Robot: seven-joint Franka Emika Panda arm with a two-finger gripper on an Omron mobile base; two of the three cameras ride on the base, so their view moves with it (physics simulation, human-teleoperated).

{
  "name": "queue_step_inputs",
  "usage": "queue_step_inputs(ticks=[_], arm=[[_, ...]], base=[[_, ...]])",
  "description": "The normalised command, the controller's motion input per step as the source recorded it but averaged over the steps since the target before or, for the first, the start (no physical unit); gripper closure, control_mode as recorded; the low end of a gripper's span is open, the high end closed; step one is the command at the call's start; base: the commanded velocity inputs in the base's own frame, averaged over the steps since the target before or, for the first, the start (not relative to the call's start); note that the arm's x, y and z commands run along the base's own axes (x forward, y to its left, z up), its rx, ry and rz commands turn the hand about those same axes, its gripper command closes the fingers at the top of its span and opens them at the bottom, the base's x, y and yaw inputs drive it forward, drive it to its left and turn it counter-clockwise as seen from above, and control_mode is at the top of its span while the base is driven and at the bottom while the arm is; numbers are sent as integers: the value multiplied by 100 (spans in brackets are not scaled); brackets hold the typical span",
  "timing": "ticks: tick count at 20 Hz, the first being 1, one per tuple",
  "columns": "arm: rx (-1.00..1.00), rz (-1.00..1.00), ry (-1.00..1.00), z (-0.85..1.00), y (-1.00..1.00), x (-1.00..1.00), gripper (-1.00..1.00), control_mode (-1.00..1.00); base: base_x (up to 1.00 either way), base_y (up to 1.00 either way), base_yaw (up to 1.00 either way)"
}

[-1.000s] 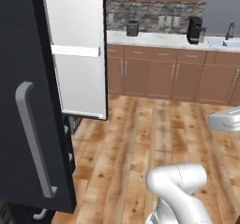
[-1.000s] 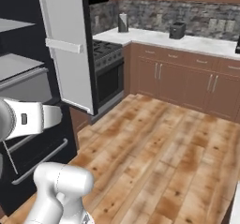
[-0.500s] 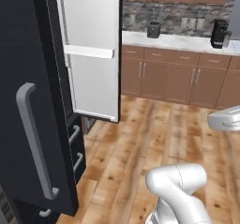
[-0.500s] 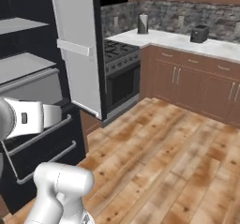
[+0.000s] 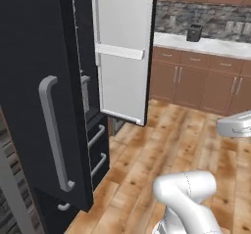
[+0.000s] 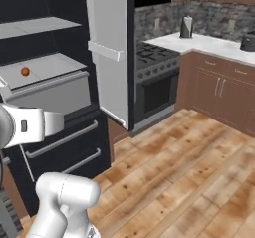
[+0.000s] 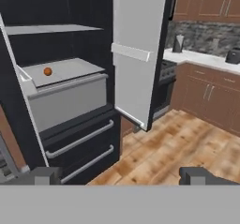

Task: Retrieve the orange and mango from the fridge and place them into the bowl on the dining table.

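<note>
Orange (image 7: 47,71) on fridge (image 7: 70,101) shelf; well beyond open hand (image 7: 119,175)

Fridge (image 7: 70,138) is dark charcoal outside with grey bar handles, pale grey shelves and a light grey door liner (image 7: 136,54); the orange (image 7: 48,71) is plain orange on a grey shelf. Floor (image 6: 189,172) is warm brown wood planks with knots, cabinets (image 5: 206,81) mid-brown with a white top, backsplash (image 5: 196,17) mottled grey stone. Stove (image 6: 157,85) is black, arm (image 6: 55,202) is white.
</note>
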Motion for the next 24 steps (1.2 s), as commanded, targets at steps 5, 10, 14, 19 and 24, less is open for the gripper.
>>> queue_step_inputs(ticks=[5,10,14,19,24], arm=[[0,0,0,0,0,0,-100,100],[0,0,0,0,0,0,-100,100],[0,0,0,0,0,0,-100,100],[0,0,0,0,0,0,-100,100],[0,0,0,0,0,0,-100,100]], base=[[54,-22,26],[59,-20,25],[48,-7,26],[20,0,31],[29,0,31]])
